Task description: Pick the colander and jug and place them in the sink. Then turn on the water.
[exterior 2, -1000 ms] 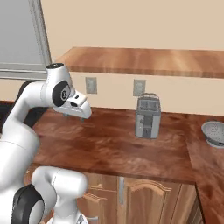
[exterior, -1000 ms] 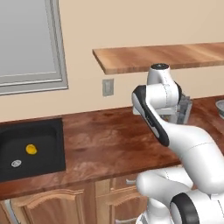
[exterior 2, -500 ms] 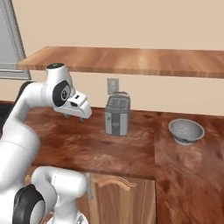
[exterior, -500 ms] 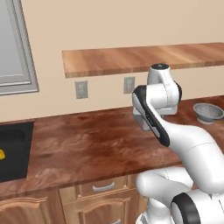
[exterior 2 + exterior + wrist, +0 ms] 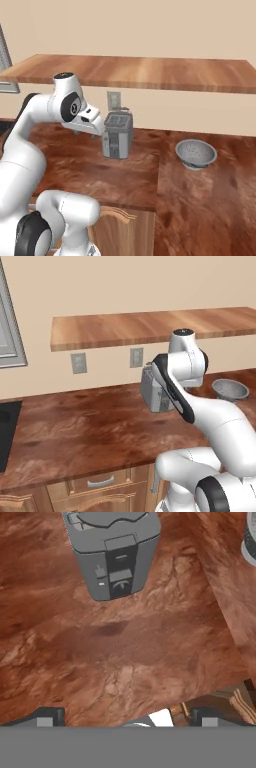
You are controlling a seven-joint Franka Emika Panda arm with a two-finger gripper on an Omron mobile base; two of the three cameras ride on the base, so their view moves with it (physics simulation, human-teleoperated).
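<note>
Hand view, hand (image 5: 122,717) spread wide, empty, above counter (image 5: 130,657)

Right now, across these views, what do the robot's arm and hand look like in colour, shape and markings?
The arm is glossy white, built of rounded, tubular links with black bands at the joints and a long black strip along one link. A dark round cap tops its uppermost joint. The hand is a white boxy block with small dark details; its two fingertips are small, dark and squared. No cables or lettering are visible.

Plain beige wall (image 5: 125,286) with two grey outlets (image 5: 78,362), long wooden shelf (image 5: 150,327) above, reddish-brown wooden L-shaped counter (image 5: 85,431) below.
</note>
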